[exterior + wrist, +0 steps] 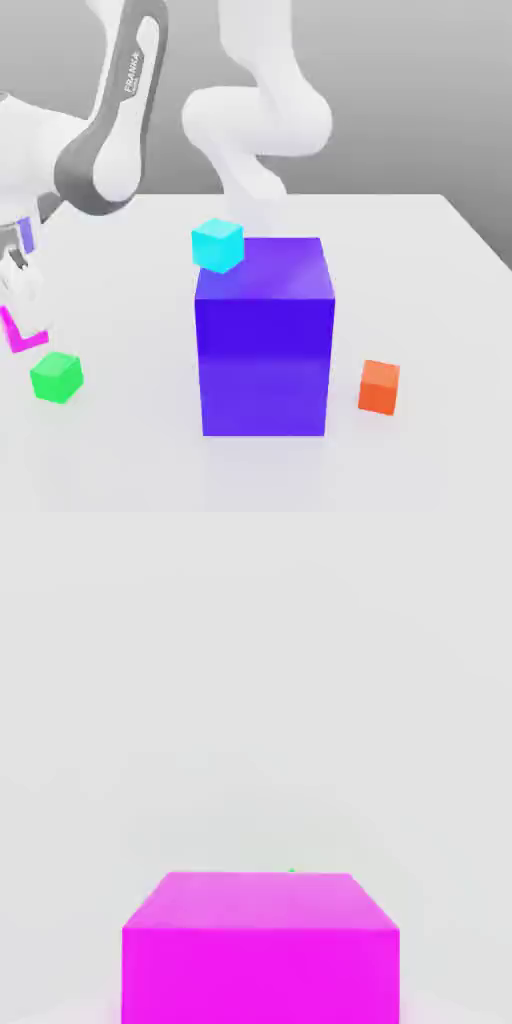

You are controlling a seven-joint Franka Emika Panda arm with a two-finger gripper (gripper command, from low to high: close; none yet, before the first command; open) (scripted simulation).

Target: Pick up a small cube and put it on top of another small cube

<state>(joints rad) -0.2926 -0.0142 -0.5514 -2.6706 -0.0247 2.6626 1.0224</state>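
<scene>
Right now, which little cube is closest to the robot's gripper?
The pink cube. The gripper is right at it, while the green, light blue and orange little cubes sit apart from the gripper.

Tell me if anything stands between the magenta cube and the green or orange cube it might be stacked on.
Nothing visible stands between the magenta cube and the green cube. Toward the orange cube, the big blue-violet block stands in between.
</scene>
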